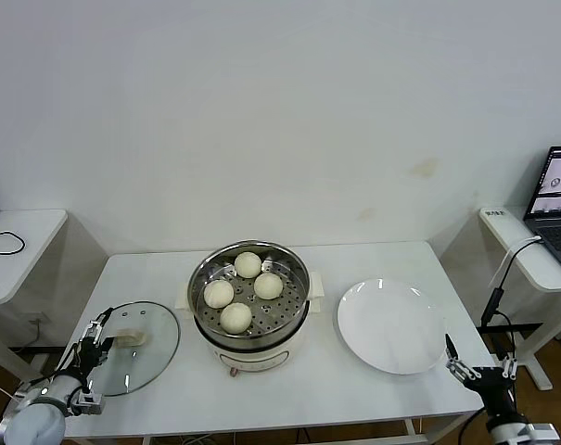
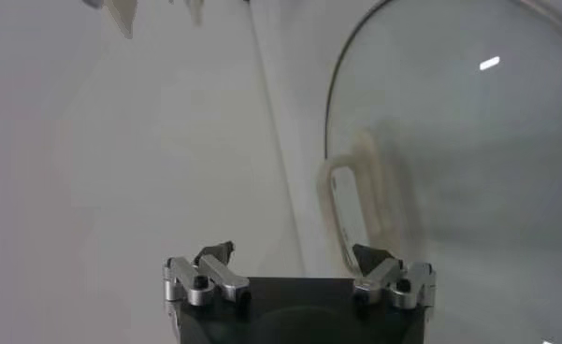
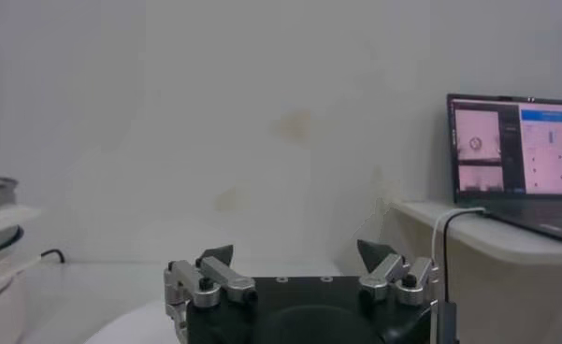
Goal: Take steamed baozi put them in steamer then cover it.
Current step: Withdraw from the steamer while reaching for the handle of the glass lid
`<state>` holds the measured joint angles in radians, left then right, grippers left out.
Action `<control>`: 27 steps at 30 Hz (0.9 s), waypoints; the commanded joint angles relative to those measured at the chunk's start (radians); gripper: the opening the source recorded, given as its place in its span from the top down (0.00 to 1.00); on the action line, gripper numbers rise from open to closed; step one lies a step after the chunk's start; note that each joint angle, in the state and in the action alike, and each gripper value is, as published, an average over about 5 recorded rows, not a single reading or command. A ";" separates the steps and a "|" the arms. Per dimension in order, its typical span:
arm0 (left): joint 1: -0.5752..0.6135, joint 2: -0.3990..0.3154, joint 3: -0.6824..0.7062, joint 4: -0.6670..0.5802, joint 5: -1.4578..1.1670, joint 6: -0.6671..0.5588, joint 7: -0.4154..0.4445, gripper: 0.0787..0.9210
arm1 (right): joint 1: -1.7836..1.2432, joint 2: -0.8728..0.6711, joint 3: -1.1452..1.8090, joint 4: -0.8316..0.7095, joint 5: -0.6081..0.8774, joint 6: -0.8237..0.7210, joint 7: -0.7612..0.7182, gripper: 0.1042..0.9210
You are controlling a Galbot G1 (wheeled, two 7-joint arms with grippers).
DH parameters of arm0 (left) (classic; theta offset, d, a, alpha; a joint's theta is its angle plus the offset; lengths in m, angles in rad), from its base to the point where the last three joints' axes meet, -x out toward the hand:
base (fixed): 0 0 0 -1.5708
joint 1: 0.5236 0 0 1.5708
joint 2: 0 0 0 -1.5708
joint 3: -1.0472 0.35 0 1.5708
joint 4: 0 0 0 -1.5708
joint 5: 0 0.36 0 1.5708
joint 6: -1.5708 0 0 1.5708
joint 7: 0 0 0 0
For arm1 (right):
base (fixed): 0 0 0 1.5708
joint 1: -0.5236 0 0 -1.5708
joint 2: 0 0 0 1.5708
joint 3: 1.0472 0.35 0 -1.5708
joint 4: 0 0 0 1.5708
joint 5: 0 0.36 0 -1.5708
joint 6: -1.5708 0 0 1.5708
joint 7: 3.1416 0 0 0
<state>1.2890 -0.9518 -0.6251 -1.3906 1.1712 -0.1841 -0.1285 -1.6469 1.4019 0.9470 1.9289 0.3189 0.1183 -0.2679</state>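
Several steamed baozi (image 1: 248, 265) lie on the perforated tray of the steamer (image 1: 249, 329), which stands mid-table on its cream base. The cover (image 1: 148, 348), a glass lid with a cream handle (image 1: 129, 336), lies flat on the table to the steamer's left. My left gripper (image 1: 98, 339) hovers open at the cover's outer edge, near the handle (image 2: 351, 210). In the left wrist view the cover (image 2: 458, 168) fills only the right part. My right gripper (image 1: 464, 364) is open at the table's front right corner, holding nothing.
A flat white plate (image 1: 391, 324) sits right of the steamer, close to the right gripper (image 3: 295, 250). A side table with a laptop (image 1: 556, 209) stands at the far right; another side table (image 1: 20, 236) with a cable is at the left.
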 commanded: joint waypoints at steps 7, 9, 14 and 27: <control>-0.064 -0.010 0.039 0.062 -0.147 0.008 0.025 0.12 | -0.008 0.012 -0.011 -0.017 -0.012 0.009 -0.006 0.12; -0.066 -0.013 0.042 0.067 -0.172 0.007 0.019 0.12 | -0.008 0.012 -0.013 -0.019 -0.013 0.011 -0.006 0.12; -0.069 -0.021 0.042 0.071 -0.191 -0.001 -0.004 0.12 | -0.010 0.014 -0.018 -0.024 -0.017 0.014 -0.008 0.12; -0.063 -0.024 0.038 0.075 -0.165 -0.018 -0.023 0.49 | -0.012 0.024 -0.035 -0.026 -0.027 0.021 -0.011 0.12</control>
<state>1.2277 -0.9747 -0.5853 -1.3210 1.0205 -0.1955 -0.1361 -1.6572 1.4242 0.9149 1.9027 0.2934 0.1382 -0.2782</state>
